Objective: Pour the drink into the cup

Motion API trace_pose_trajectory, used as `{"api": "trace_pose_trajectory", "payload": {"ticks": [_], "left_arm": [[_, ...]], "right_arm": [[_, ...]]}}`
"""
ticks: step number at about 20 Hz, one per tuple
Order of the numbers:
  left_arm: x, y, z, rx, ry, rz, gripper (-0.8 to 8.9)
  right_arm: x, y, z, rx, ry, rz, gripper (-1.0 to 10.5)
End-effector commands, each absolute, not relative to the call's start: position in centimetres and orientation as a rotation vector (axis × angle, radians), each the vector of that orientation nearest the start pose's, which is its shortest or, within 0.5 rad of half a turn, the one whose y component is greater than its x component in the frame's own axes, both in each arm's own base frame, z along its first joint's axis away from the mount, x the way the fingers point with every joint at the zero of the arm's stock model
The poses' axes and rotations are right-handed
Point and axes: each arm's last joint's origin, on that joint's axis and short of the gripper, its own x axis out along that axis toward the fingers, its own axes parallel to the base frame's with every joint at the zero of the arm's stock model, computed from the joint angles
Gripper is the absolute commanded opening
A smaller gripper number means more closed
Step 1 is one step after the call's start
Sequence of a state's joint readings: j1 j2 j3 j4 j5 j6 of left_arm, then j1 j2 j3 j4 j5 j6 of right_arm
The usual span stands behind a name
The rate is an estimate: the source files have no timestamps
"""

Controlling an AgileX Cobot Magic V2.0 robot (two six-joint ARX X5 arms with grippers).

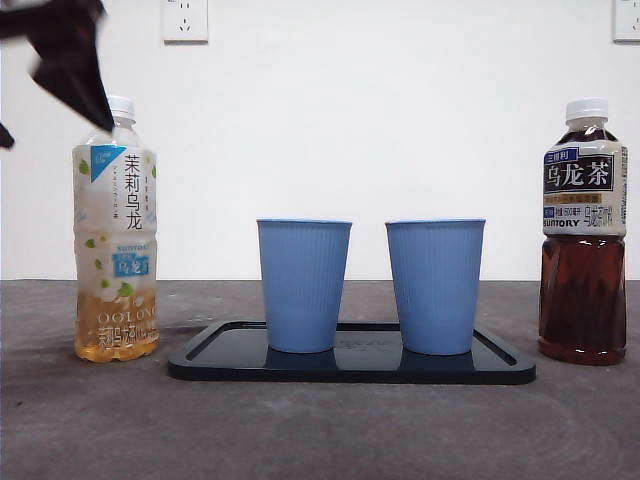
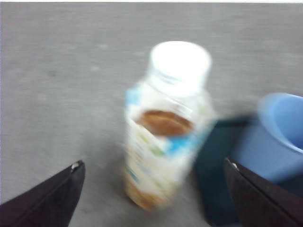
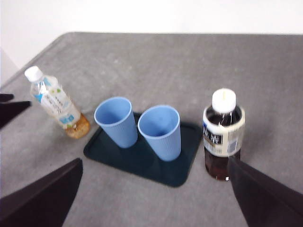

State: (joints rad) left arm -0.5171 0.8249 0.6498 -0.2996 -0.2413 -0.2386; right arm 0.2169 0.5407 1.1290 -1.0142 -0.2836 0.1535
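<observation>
A pale jasmine oolong bottle (image 1: 116, 235) with a white cap stands at the left. A dark oolong tea bottle (image 1: 584, 235) stands at the right. Two blue cups (image 1: 303, 284) (image 1: 435, 286) stand upright on a black tray (image 1: 350, 366) between them. My left gripper (image 2: 154, 189) is open, short of the pale bottle (image 2: 163, 127) and not touching. It shows as a dark shape at the front view's top left (image 1: 70, 55). My right gripper (image 3: 156, 194) is open and high above the table, near the dark bottle (image 3: 222, 132).
The grey table (image 1: 320, 430) runs to a white wall with two sockets (image 1: 185, 20). In the right wrist view the tray (image 3: 142, 158) lies mid-table with the pale bottle (image 3: 57, 104) beyond it and the left arm's tip (image 3: 12, 109) at the edge.
</observation>
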Motion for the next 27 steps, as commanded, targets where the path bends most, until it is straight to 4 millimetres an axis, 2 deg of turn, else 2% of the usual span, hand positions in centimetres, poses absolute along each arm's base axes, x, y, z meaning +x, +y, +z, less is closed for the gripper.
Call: {"api": "trace_pose_trajectory", "payload": {"ticks": [1, 7, 14, 18, 19, 20, 21, 22, 23, 27], "left_arm": [[14.0, -7.7, 28.8, -0.101, 0.443, -0.321, 4.68], [10.1, -6.1, 31.1, -0.144, 0.465, -0.534, 4.68], [5.9, -4.6, 33.5, -0.18, 0.487, -0.8, 4.68], [4.7, -3.9, 34.6, -0.165, 0.462, -0.829, 4.62], [4.7, -3.9, 34.6, -0.159, 0.46, -0.83, 4.32], [4.7, -3.9, 34.6, -0.141, 0.458, -0.833, 3.16], [4.7, -3.9, 34.5, -0.122, 0.455, -0.836, 1.45], [4.7, -3.9, 34.5, -0.104, 0.452, -0.836, 0.14], [4.8, -3.9, 34.4, -0.095, 0.449, -0.821, 0.24], [4.7, -3.9, 34.5, -0.097, 0.441, -0.813, 0.26]], "right_arm": [[4.7, 1.9, 38.8, 0.153, 0.477, 0.465, 4.9], [4.3, 1.8, 38.1, 0.136, 0.557, 0.476, 4.9], [3.7, 2.0, 37.4, 0.133, 0.644, 0.574, 4.9], [3.6, 2.0, 37.3, 0.132, 0.655, 0.6, 4.9], [3.6, 2.0, 37.3, 0.13, 0.652, 0.601, 4.9], [3.6, 2.0, 37.3, 0.128, 0.652, 0.602, 4.9], [3.6, 2.0, 37.3, 0.123, 0.651, 0.603, 4.0], [3.6, 2.0, 37.3, 0.123, 0.651, 0.603, 0.9], [3.6, 2.0, 37.3, 0.114, 0.645, 0.605, 0.1], [3.7, 2.0, 37.4, 0.119, 0.638, 0.603, 0.2]]}}
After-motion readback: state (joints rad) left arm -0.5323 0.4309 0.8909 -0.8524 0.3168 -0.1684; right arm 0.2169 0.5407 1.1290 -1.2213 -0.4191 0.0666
